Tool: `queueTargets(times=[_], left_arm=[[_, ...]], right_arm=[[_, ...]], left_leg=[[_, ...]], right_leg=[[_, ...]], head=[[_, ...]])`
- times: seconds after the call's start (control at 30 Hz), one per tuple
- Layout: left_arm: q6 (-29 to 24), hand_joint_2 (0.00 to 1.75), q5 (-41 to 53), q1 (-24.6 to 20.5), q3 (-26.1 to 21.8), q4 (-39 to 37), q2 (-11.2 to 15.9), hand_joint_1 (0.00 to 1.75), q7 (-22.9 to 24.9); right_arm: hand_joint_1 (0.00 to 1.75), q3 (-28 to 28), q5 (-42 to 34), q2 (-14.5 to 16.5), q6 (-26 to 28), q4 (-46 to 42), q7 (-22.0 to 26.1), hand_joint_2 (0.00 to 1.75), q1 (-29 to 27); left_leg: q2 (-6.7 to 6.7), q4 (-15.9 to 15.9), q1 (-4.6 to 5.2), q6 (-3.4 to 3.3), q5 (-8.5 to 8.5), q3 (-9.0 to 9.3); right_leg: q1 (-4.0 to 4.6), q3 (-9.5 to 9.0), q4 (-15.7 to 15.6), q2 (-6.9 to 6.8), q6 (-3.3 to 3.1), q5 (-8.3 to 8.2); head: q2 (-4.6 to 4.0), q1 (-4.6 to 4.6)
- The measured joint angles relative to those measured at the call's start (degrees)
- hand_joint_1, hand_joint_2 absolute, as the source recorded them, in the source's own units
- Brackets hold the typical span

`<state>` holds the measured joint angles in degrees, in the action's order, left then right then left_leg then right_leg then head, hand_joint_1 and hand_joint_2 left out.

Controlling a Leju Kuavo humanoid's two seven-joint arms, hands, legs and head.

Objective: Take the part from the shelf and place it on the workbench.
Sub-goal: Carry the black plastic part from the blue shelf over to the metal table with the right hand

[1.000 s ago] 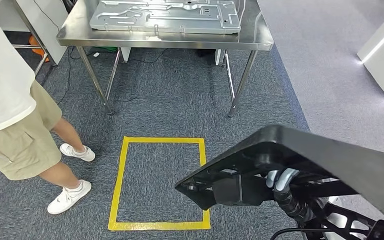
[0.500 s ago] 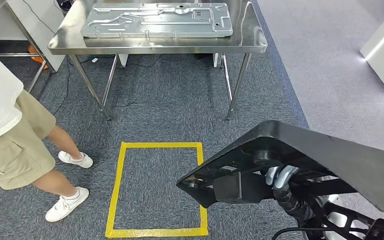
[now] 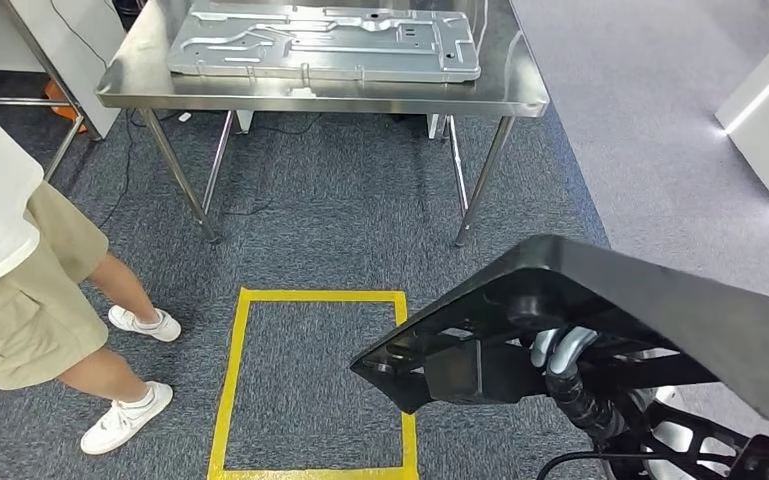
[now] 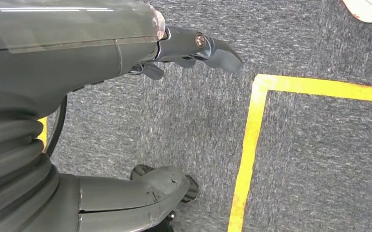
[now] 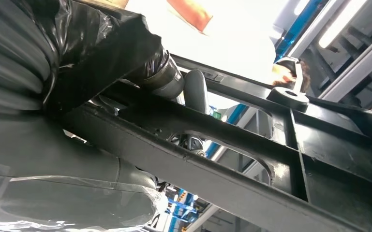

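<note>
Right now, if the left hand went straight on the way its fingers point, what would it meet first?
Most likely the grey carpet. In the left wrist view the left hand hangs empty with its fingers aimed down at the floor, just outside the yellow tape line. Nothing lies between, though depth is hard to judge.

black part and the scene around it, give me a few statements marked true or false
1. The right hand holds the black part from beneath. True.
2. The black part already lies on the steel workbench. False: it is carried above the carpet, short of the bench.
3. A grey metal panel lies on the workbench. True.
4. The left hand holds a tool. False: it holds nothing, its fingers apart above the carpet.
5. The person stands inside the yellow tape rectangle. False: both shoes are on the carpet outside it.
</note>
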<state>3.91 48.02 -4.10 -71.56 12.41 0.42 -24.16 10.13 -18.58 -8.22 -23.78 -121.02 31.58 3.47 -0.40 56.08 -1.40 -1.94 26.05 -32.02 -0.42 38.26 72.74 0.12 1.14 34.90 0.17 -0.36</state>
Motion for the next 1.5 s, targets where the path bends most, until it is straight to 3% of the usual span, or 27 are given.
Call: queueTargets(times=[0.03,0.1,0.17,0.23,0.33,0.37,0.43,0.47,0.5,0.53,0.6,0.67,0.7,0.83,0.9,0.97,1.0,1.03,1.07,1.13,1.17,1.27,1.33,1.37,1.4,1.47,1.5], left_arm=[[0.1,1.75,0.0,0.0,0.0,0.0,0.0,0.0,0.0],[0.2,1.75,0.0,0.0,0.0,0.0,0.0,0.0,0.0],[0.3,1.75,0.0,-0.1,0.0,0.0,-0.2,0.0,-0.1],[0.3,1.75,0.0,-0.1,0.0,0.0,-0.3,0.0,-0.1],[0.3,1.75,0.0,-0.2,0.0,0.0,-0.2,0.0,-0.1],[0.4,1.75,0.0,-0.2,0.0,0.0,-0.2,0.0,-0.1],[0.4,1.75,0.0,-0.1,0.0,0.0,-0.2,0.0,-0.1],[0.4,1.75,0.0,0.0,0.0,0.0,-0.1,0.0,0.0],[0.4,1.75,0.0,0.0,0.0,0.0,-0.1,0.0,0.0],[0.4,1.75,0.0,0.1,0.0,0.0,-0.1,0.0,0.0],[0.4,1.75,0.1,0.1,0.0,0.0,0.0,0.0,0.0],[0.4,1.75,0.1,0.0,0.0,0.0,0.0,0.0,0.0],[0.4,1.75,0.1,0.0,0.0,0.0,0.0,0.0,0.0],[0.4,1.75,0.1,0.1,0.0,0.0,0.0,0.0,0.1],[0.4,1.75,0.1,0.0,0.0,0.0,0.0,0.0,0.1],[0.4,1.75,0.1,0.0,0.0,0.0,0.0,0.0,0.1],[0.4,1.75,0.1,0.1,0.0,0.0,0.0,0.0,0.1],[0.4,1.75,0.1,0.1,0.0,0.0,0.0,0.0,0.1],[0.4,1.75,0.1,0.1,0.0,0.0,0.0,0.0,0.1],[0.4,1.75,0.1,0.1,0.0,0.0,0.0,0.0,0.1],[0.4,1.75,0.1,0.0,0.0,0.0,-0.1,0.0,0.1],[0.4,1.75,0.1,0.0,0.0,0.0,-0.2,0.0,0.1],[0.4,1.75,0.1,-0.1,0.0,0.0,-0.2,0.0,0.1],[0.5,1.75,0.1,-0.2,0.0,0.0,-0.2,0.0,0.1],[0.5,1.75,0.1,-0.2,0.0,0.0,-0.2,0.0,0.0],[0.5,1.75,0.1,0.0,0.0,0.0,0.0,0.0,0.1],[0.5,1.75,0.1,0.1,0.0,0.0,0.1,0.0,0.1]], right_arm=[[1.75,0.0,0.0,0.0,0.0,0.0,0.0,1.75,0.0],[1.75,0.0,0.0,0.0,0.0,0.0,0.0,1.75,0.1],[1.75,0.1,0.0,0.0,0.0,0.0,0.0,1.75,0.2],[1.75,0.1,0.0,0.0,0.0,0.0,0.0,1.75,0.4],[1.75,0.1,0.0,0.0,0.0,-0.1,0.0,1.75,0.5],[1.75,0.1,0.0,0.0,0.0,-0.1,0.0,1.75,0.5],[1.75,0.1,0.0,0.0,0.0,0.0,-0.1,1.75,0.6],[1.75,0.1,0.0,0.0,0.0,0.0,-0.1,1.75,0.6],[1.75,0.2,0.0,0.0,0.0,0.0,-0.1,1.75,0.6],[1.75,0.2,0.0,0.0,0.0,0.0,-0.1,1.75,0.6],[1.75,0.2,0.0,0.0,0.0,0.0,-0.2,1.75,0.6],[1.75,0.2,0.0,0.0,0.0,0.0,-0.2,1.75,0.6],[1.75,0.2,0.0,0.0,0.0,0.0,-0.2,1.75,0.6],[1.75,0.2,0.0,0.0,0.0,0.0,-0.2,1.75,0.8],[1.75,0.3,0.0,0.0,0.0,-0.1,-0.2,1.75,0.9],[1.75,0.3,0.0,0.0,0.0,0.0,-0.2,1.75,0.9],[1.75,0.3,0.0,0.0,0.0,0.0,-0.2,1.75,0.8],[1.75,0.3,0.0,0.0,0.0,0.0,-0.2,1.75,0.8],[1.75,0.3,0.0,0.0,0.0,0.0,-0.2,1.75,0.8],[1.75,0.3,0.0,0.0,0.0,0.0,-0.2,1.75,0.9],[1.75,0.3,0.0,0.0,0.0,0.0,-0.2,1.75,1.0],[1.75,0.3,0.0,0.0,0.0,-0.1,-0.3,1.75,1.2],[1.75,0.3,0.0,0.0,0.0,-0.3,-0.4,1.75,1.1],[1.75,0.3,-0.1,0.0,0.0,-0.3,-0.5,1.75,1.2],[1.75,0.4,-0.1,0.0,0.1,-0.4,-0.5,1.75,1.2],[1.75,0.4,-0.1,0.0,0.1,-0.4,-0.5,1.75,1.2],[1.75,0.5,-0.1,0.0,0.1,-0.4,-0.6,1.75,1.1]], left_leg=[[-0.04,0.0,0.05,0.02,0.22,0.35],[-0.13,-0.1,0.12,0.08,0.66,1.16],[-0.18,-0.3,0.15,0.42,0.94,1.53],[-0.13,-0.6,0.15,1.05,0.98,1.66],[0.03,0.4,0.26,1.82,2.14,1.49],[0.07,3.0,0.28,1.9,3.58,0.4],[0.1,11.1,0.24,2.02,7.29,-3.66],[0.1,14.6,0.24,2.12,8.37,-5.64],[0.11,16.5,0.25,2.21,8.37,-6.84],[0.11,15.8,0.26,2.23,7.05,-6.8],[0.16,8.5,0.26,2.06,2.27,-3.7],[0.16,1.5,0.29,1.67,-0.41,-0.43],[0.13,0.0,0.33,1.43,-0.54,0.19],[0.03,-0.4,0.17,0.32,-0.01,0.55],[0.07,-0.5,0.01,-0.11,0.17,0.82],[0.09,-0.5,-0.01,-0.25,0.49,1.02],[0.07,-0.4,-0.01,-0.22,0.7,1.23],[0.04,-0.4,-0.02,-0.17,0.95,1.58],[0.0,-0.5,-0.01,-0.08,1.24,2.08],[-0.09,-0.8,-0.09,0.16,1.8,3.31],[-0.16,-1.1,-0.15,0.41,1.98,3.77],[-0.08,-2.2,-0.28,1.46,2.16,4.52],[0.12,-2.2,-0.12,1.91,2.62,5.03],[0.15,-0.6,-0.02,2.03,3.46,4.5],[0.17,2.6,0.03,2.08,4.85,2.96],[0.15,11.0,0.06,2.27,7.82,-2.09],[0.15,14.1,0.08,2.39,8.29,-4.26]], right_leg=[[0.05,-0.13,-1.5,0.0,-0.22,-1.94],[0.43,-2.99,-9.2,0.03,-1.2,-7.11],[1.01,-5.47,-15.2,0.01,-2.28,-9.56],[1.34,-6.06,-16.7,0.01,-2.84,-9.39],[0.86,-7.22,-18.6,-0.11,-3.18,-9.73],[0.73,-7.61,-19.1,-0.19,-3.3,-9.8],[0.94,-7.88,-19.1,-0.28,-3.61,-9.54],[1.05,-7.94,-19.0,-0.26,-3.68,-9.37],[1.13,-8.07,-18.9,-0.22,-3.71,-9.18],[1.18,-8.32,-18.9,-0.17,-3.66,-8.96],[1.2,-9.11,-18.7,-0.11,-3.4,-8.33],[1.45,-9.52,-18.4,-0.06,-2.92,-7.68],[1.55,-9.44,-18.2,-0.04,-2.68,-7.48],[1.46,-8.74,-16.4,-0.03,-1.71,-6.1],[1.02,-5.81,-10.5,-0.06,-0.84,-3.13],[0.45,-0.9,-2.1,-0.08,-0.18,-0.21],[0.24,0.83,0.2,-0.09,-0.03,-0.16],[0.12,1.38,0.2,-0.09,-0.03,-1.39],[0.08,0.65,-2.3,-0.09,-0.18,-3.75],[0.37,-2.89,-10.8,-0.08,-1.1,-8.92],[0.62,-4.46,-14.2,-0.1,-1.7,-10.33],[1.21,-6.08,-17.7,-0.05,-3.08,-10.44],[0.77,-7.45,-19.5,-0.04,-3.3,-10.65],[0.56,-8.27,-20.3,-0.11,-3.35,-10.75],[0.43,-9.0,-20.9,-0.21,-3.33,-10.73],[0.72,-9.58,-20.8,-0.29,-3.52,-10.04],[0.81,-9.84,-20.6,-0.25,-3.53,-9.6]], head=[[0.0,0.0],[0.0,0.01],[0.0,0.01],[0.0,0.01],[0.0,-0.02],[0.0,-0.02],[0.0,-0.03],[0.0,-0.03],[0.0,-0.03],[0.0,-0.03],[0.0,-0.03],[0.0,-0.02],[0.0,-0.02],[0.0,-0.01],[0.0,0.0],[0.0,0.0],[0.0,0.0],[0.0,0.01],[0.0,0.01],[0.0,0.01],[0.0,0.02],[0.0,0.07],[0.0,0.07],[0.0,0.03],[0.0,0.01],[0.0,-0.03],[0.0,-0.02]])
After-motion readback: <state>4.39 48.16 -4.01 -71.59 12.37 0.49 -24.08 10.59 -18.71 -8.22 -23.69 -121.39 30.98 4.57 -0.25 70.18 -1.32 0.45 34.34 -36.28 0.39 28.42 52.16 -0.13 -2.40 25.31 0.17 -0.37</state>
